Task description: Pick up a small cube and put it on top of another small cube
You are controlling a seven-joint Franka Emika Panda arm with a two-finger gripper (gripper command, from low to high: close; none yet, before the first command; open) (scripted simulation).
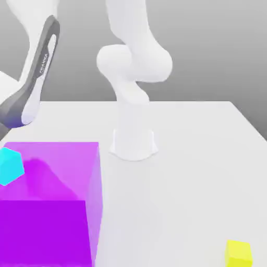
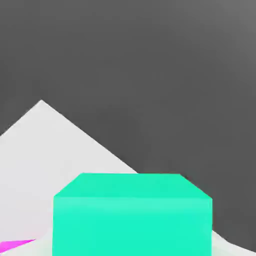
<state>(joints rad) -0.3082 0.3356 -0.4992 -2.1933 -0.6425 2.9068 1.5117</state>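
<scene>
**Teal cube close under the hand, yellow target far off**

Teal-green and matte, the small cube (image 2: 132, 215) sits right up against our hand in the hand view, square-on, flat top showing, edges crisp. Our fingers are drawn in to the cube's width; given how close the cube sits, we judge they are clamped on it, though no finger pad is visible to confirm contact. The cube has no long axis to speak of, so its turn matters little for placing.

Outward from there, a sliver of the purple block (image 2: 15, 245) lies just beyond the cube, over the white table (image 2: 45, 150).

In the exterior view the arm (image 1: 34, 78) leans away from its base (image 1: 133, 141) over the purple block (image 1: 49, 203), with a cyan cube (image 1: 10, 166) beside it. The yellow cube (image 1: 239, 253) rests well apart from the hand, to the right of the block, alone on the table. We judge the coming move is a long carry across to it.
</scene>
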